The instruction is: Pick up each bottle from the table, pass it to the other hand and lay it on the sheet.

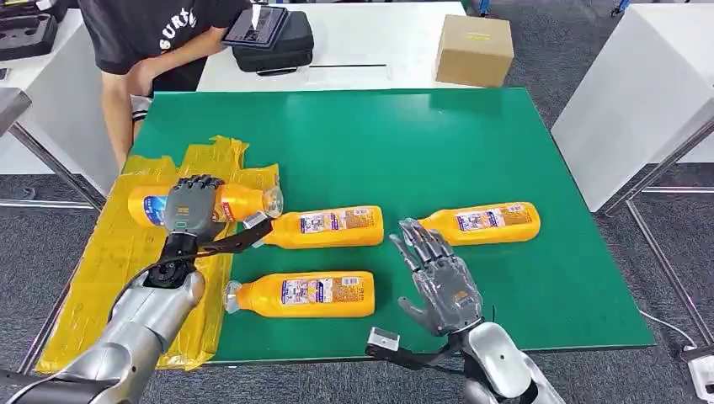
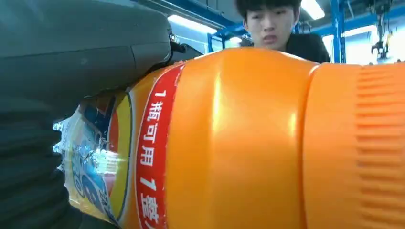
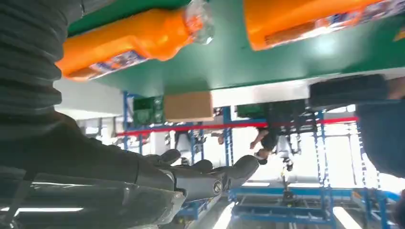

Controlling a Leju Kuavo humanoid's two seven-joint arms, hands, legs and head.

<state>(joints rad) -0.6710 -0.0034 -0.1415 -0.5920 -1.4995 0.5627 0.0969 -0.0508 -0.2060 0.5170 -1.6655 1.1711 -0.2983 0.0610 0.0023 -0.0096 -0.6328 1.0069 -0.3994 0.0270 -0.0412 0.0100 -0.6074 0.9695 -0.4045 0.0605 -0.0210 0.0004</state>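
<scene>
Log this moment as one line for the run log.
left hand: grips bottle over yellow sheet | right hand: open above table | three bottles on table, off sheet | person beside table

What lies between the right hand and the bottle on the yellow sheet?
Head view: one bottle lies between the right hand and the sheet's bottle.

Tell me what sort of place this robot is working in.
Probably a lab or workshop set up for robot trials. A green-topped table holds staged orange bottles, white workbenches around it carry a cardboard box and a black case, and blue metal racking stands behind.
</scene>
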